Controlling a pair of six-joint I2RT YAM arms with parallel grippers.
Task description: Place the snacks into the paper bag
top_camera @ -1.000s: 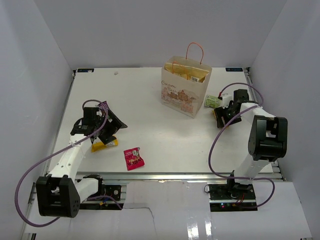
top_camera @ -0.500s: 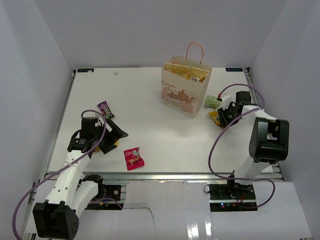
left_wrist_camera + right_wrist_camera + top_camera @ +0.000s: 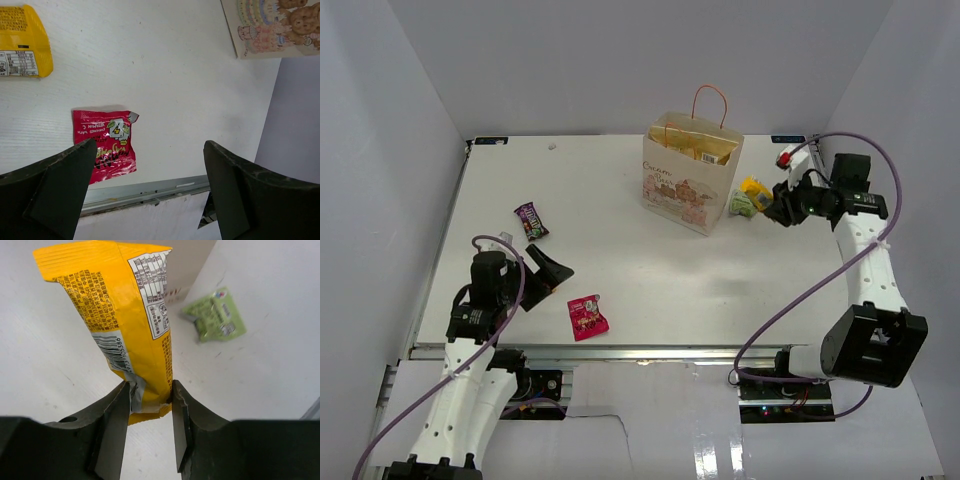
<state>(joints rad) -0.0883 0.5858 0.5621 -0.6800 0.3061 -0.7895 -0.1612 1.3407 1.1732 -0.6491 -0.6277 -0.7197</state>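
- Kraft-tan upright paper bag with thin orange cord handles and a pinkish-brown printed picture [image 3: 686, 180]: stands at the far middle of the white table [image 3: 650, 270], mouth up, printed face turned toward the arms.
- Large yellow-tan chip bag [image 3: 704, 150]: inside the paper bag, only its top edge showing at the mouth.
- Orange-yellow oblong foil packet [image 3: 127, 315]: lifted off the table to the right of the paper bag. Its long axis runs straight out from the jaws, free end leaning a little left in the right wrist view, barcode side to the camera.
- Right gripper [image 3: 149, 407]: jaws clamped on the crimped lower end of the orange-yellow packet, one finger on each face.
- Small green packet [image 3: 740, 203]: flat on the table, just beside the paper bag's right wall, under and near the held packet.
- Small purple packet [image 3: 531, 220]: flat on the left of the table, long axis slanted, far end toward the left.
- Small magenta packet [image 3: 587, 316]: flat near the front edge, long axis roughly near-to-far.
- Small yellow packet [image 3: 22, 42]: flat on the table, label side up, seen mostly by the left wrist camera.
- Left gripper [image 3: 546, 270]: jaws wide apart, holding nothing, above the table between the purple and magenta packets.
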